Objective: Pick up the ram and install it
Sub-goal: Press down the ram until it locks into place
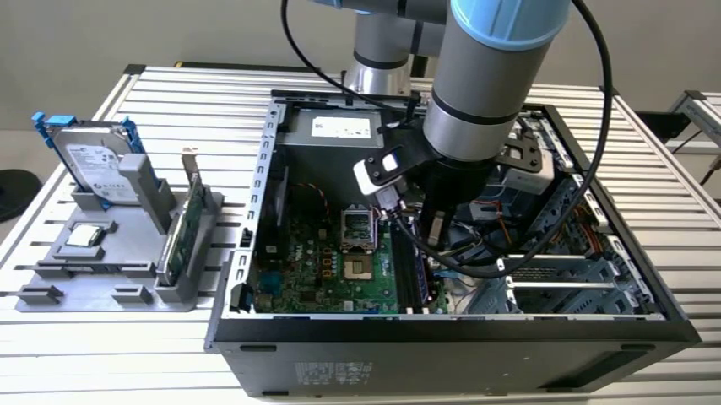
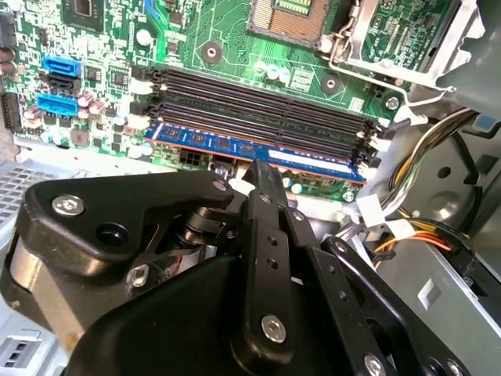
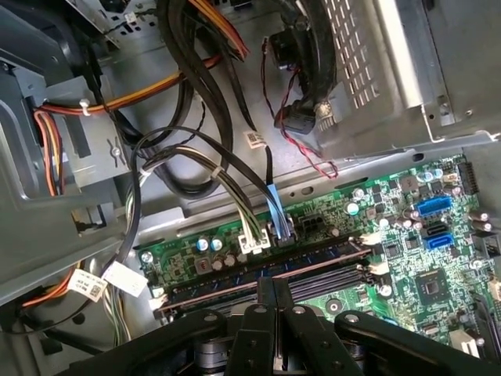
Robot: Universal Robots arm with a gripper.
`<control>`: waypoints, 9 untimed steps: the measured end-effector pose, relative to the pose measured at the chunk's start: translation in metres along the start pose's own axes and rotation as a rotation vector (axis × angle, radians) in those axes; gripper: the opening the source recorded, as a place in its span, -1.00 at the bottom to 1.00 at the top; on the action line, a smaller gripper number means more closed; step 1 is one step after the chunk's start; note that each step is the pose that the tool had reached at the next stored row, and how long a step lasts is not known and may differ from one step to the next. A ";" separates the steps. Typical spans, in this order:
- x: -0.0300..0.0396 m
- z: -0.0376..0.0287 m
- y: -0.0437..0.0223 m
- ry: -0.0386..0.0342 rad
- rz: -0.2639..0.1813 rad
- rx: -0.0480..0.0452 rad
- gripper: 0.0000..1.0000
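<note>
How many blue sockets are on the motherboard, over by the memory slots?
2. In the second wrist view, the first blue socket sits near the edge of the motherboard, and the second blue socket is right beside it. More may be hidden.

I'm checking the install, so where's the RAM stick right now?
In the second wrist view the long blue RAM stick with the white label sits in the motherboard slot nearest the black hand, beside three empty black slots.

Slatted metal table [image 1: 169, 93] is carrying an open computer case [image 1: 451, 354] at centre; a grey parts holder [image 1: 84, 283] is sitting at its 9 o'clock.
</note>
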State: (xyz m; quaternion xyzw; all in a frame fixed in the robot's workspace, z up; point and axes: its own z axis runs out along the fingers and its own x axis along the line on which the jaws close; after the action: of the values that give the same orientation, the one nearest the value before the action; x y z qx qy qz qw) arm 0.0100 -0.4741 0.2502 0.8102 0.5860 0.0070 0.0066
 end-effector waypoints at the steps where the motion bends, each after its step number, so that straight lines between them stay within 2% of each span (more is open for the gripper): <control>1: 0.0000 0.0000 0.0000 0.0001 -0.003 0.0000 -1.00; 9: 0.0000 0.0001 0.0000 0.0004 -0.014 0.0000 -1.00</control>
State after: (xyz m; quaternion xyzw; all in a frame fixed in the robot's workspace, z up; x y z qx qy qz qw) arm 0.0100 -0.4740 0.2502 0.8061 0.5918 0.0071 0.0065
